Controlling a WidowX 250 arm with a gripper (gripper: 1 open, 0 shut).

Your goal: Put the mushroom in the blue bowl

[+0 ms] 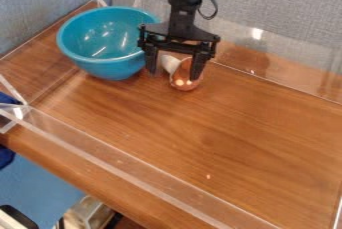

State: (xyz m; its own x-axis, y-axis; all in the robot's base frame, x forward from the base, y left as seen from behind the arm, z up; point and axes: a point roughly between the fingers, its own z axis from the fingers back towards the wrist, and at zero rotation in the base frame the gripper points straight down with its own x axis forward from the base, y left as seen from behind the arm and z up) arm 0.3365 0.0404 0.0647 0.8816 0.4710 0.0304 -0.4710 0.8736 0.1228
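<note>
The mushroom, reddish-brown cap with a pale stem, lies on the wooden table just right of the blue bowl. My black gripper points straight down and hangs low over the mushroom, open, with one finger on each side of it. The fingers straddle it without closing; whether they touch it I cannot tell. The bowl is turquoise, deep and empty, at the back left.
A clear acrylic wall runs around the wooden table top. A grey-blue backdrop stands behind the bowl.
</note>
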